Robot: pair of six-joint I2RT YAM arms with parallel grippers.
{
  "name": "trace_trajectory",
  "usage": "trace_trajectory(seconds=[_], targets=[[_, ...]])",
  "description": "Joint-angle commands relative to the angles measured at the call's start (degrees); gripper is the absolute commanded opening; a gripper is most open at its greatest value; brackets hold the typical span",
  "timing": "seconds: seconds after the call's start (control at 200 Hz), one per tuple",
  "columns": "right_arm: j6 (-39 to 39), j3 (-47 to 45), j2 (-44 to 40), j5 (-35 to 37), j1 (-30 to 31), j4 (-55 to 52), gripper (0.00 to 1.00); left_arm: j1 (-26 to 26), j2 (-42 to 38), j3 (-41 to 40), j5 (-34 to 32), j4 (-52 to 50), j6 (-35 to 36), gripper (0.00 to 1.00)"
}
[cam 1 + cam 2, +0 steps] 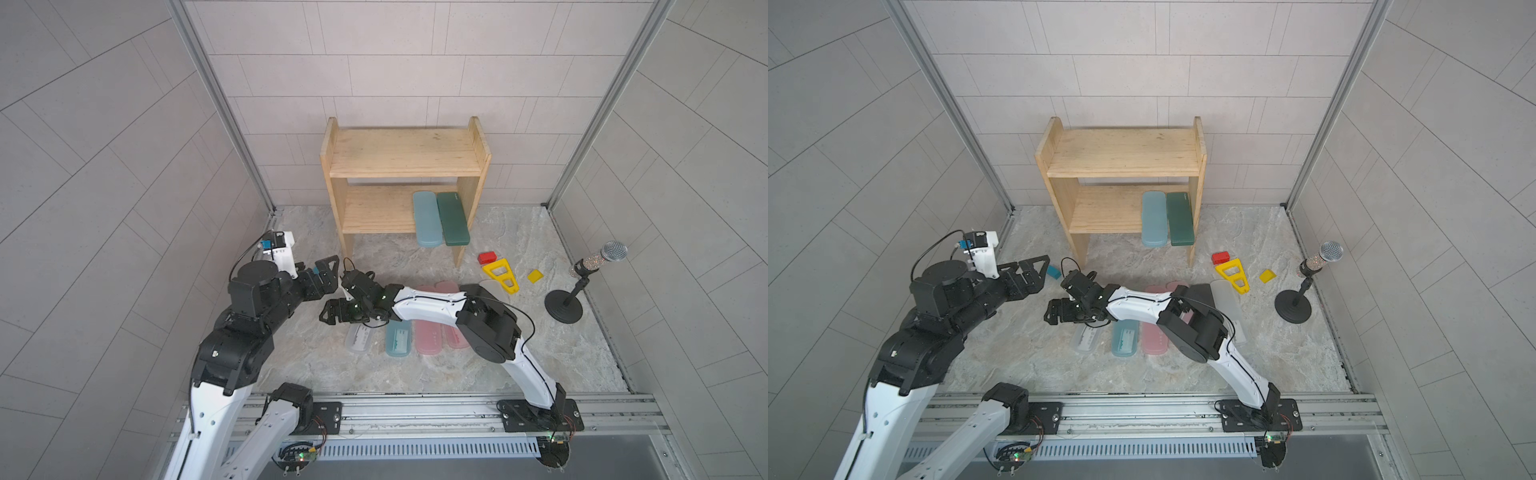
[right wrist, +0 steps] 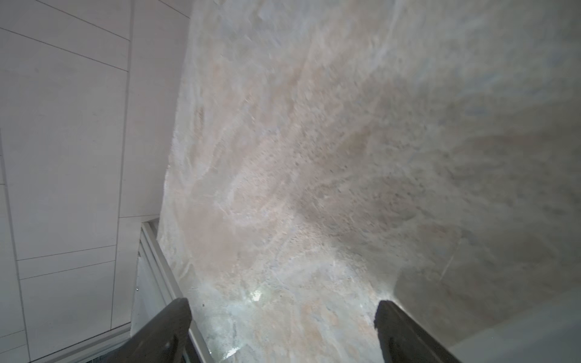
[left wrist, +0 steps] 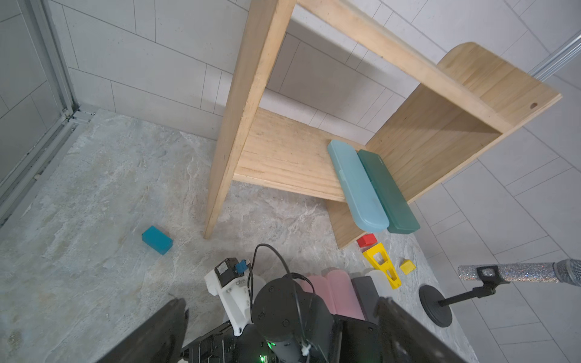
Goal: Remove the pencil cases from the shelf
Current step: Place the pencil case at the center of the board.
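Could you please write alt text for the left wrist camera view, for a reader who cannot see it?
A light teal pencil case and a dark green pencil case lie side by side on the lower board of a wooden shelf, ends overhanging its front edge. On the floor are a blue block, a red block and a microphone on a stand.

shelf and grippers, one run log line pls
shelf: light teal case, dark green case on lower tier | left gripper: open, empty | right gripper: open, empty
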Motion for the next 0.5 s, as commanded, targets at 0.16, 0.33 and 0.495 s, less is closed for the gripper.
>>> trace_trajectory(seconds=[0.16,0.33,0.495], targets=[[-2.46,-0.55,-2.68,1.51,0.63,-7.82,0.99,0.63,-1.03,-1.13,0.38,-2.21,1.83,1.0],[-4.86,-6.5,-6.91,4.64,0.46,-9.81,1.0,0.59,-1.26,-1.79,0.6,-1.53,1.41,1.0],[-7.43,-7.16,-9.14,5.0,0.36,-11.17,1.0,0.62,-1.07,-2.16,1.76,0.09,0.17,1.0]])
